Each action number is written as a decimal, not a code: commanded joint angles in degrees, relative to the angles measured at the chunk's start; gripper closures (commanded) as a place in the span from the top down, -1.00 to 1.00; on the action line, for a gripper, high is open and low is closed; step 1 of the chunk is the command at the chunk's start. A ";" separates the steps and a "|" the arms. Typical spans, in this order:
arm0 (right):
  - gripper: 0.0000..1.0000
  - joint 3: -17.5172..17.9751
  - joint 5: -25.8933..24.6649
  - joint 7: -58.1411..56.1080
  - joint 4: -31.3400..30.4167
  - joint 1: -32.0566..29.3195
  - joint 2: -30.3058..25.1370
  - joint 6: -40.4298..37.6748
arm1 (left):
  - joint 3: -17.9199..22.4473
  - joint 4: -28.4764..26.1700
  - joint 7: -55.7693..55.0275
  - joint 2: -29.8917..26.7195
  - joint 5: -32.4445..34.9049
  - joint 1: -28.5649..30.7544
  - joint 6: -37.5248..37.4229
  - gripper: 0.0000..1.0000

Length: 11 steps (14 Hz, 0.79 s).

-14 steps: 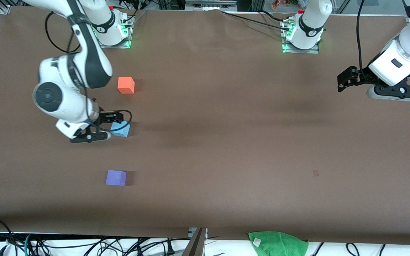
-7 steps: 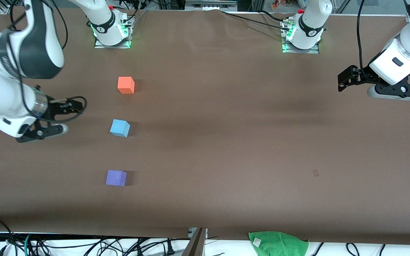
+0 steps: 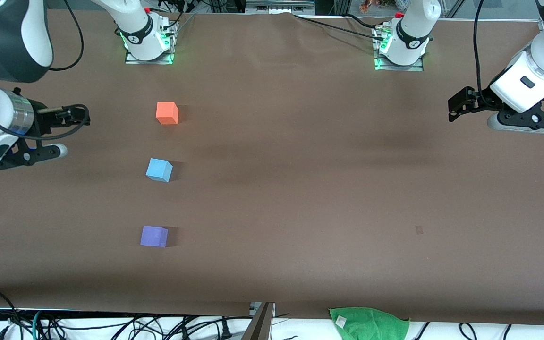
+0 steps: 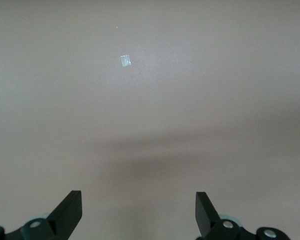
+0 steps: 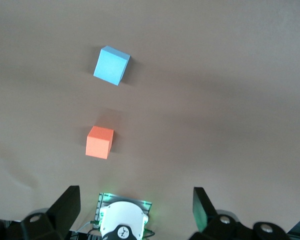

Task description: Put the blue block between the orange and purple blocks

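Although most of the right arm is cut off at the frame's edge, the right claw (image 3: pixel 79 115) shows over bare tabletop (image 3: pixel 300 189) at the right arm's end, its fingers spread wide and holding nothing. The blue block (image 3: pixel 159 170) sits well apart from that claw, toward the middle of the tabletop and nearer the front camera than the spot under it. It rests flat on one face, turned slightly askew to the other two cubes; being a cube, it has no long axis. The orange block (image 3: pixel 167 113) lies farther from the front camera and the purple block (image 3: pixel 154 236) nearer, with the blue one between them in a rough line, touching neither. The right wrist view catches blue (image 5: pixel 111 65) and orange (image 5: pixel 99 142) but not purple. The left claw (image 3: pixel 458 107) waits released over the left arm's end, its fingers (image 4: pixel 70 212) wide above bare tabletop. A green cloth (image 3: pixel 370 323) is partly cut off at the near edge.
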 commanded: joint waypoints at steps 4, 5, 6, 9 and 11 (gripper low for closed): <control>0.99 8.25 -0.69 -0.43 -3.76 -7.68 -6.71 -0.56 | -0.11 0.24 0.41 -0.65 1.18 0.01 -0.10 1.00; 0.99 11.59 -1.91 -0.51 -3.94 -10.32 -7.06 0.22 | -0.11 0.24 0.41 -0.65 1.18 0.01 -0.10 1.00; 0.99 14.58 -2.36 -0.51 -4.37 -12.52 -7.67 1.10 | -0.11 0.24 0.41 -0.65 1.18 0.01 -0.10 1.00; 0.99 19.44 -3.49 2.12 -6.66 -16.23 -10.92 3.83 | -0.11 0.24 0.41 -0.65 1.18 0.01 -0.10 1.00; 0.99 19.44 -4.12 2.21 -7.27 -17.46 -14.35 6.19 | -0.11 0.24 0.41 -0.65 1.18 0.01 -0.10 1.00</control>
